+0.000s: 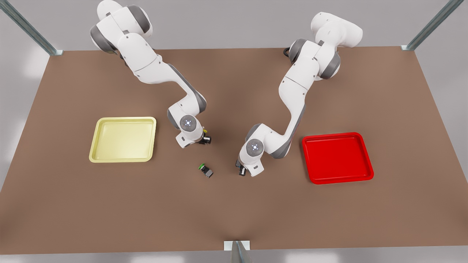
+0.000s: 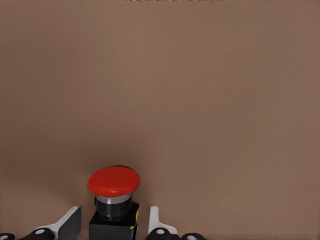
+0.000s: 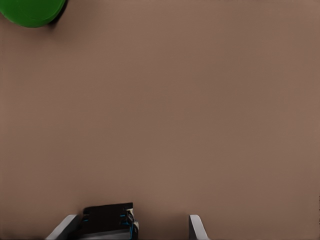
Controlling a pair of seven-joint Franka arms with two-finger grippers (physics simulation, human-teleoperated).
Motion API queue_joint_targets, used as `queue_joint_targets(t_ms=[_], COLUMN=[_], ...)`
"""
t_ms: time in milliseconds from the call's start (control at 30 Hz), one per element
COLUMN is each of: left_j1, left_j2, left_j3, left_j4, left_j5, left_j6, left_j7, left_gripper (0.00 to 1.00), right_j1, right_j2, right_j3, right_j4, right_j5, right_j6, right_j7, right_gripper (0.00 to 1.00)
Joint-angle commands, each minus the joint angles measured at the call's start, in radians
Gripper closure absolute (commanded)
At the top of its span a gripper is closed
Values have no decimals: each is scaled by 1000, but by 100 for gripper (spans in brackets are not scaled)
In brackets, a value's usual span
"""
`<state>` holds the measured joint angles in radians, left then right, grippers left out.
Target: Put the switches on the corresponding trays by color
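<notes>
red switch cap (image 2: 114, 181) glowing red | green cap (image 1: 201, 166) showing green | trays sitting pale yellow (image 1: 123, 157) and red (image 1: 338, 178) | table (image 1: 109, 204) showing brown

On the table (image 1: 234, 212), 2 trays lay well apart: the first tray (image 1: 124, 140) toward the front view's left, the second tray (image 1: 336, 159) toward the front view's right. 3 switches sat between them on the bare tabletop, none in a tray. The loose switch (image 1: 206, 170) lay on its side near the middle. The right gripper (image 1: 204, 140) stood just behind it, nearer the first tray, with the second switch (image 3: 107, 220) between its spread fingers. The left gripper (image 1: 241, 171) stood beside the loose switch, toward the second tray, and the third switch (image 2: 114, 200) lay on its side between its fingers with gaps on both sides.
</notes>
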<state>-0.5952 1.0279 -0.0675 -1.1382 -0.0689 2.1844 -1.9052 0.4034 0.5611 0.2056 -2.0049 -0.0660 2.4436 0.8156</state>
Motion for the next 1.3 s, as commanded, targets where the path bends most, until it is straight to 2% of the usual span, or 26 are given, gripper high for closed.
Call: queue_joint_targets(t_ms=[0,167,267,367,767,1267], left_j1=[0,0,0,0,0,0], left_j2=[0,-2,0,0,0,5], left_j3=[0,2,2,2,2,2], left_j4=[0,0,0,0,-5,-11], left_j5=[0,0,0,0,1,1], left_j6=[0,0,0,0,0,3], left_j7=[0,8,9,9,26,31], left_gripper=[34,38,39,41,46,46], right_j1=[0,2,3,5,9,5], right_j2=[-6,-7,-1,-4,-3,-10], right_j3=[0,0,0,0,2,2], right_j4=[2,-8,-5,-2,-5,0], right_j5=[0,0,-1,0,0,0], right_j6=[-15,-14,-1,-1,15,9], right_j7=[-13,-104,-104,-102,-96,-99], right_gripper=[16,16,36,44,45,49])
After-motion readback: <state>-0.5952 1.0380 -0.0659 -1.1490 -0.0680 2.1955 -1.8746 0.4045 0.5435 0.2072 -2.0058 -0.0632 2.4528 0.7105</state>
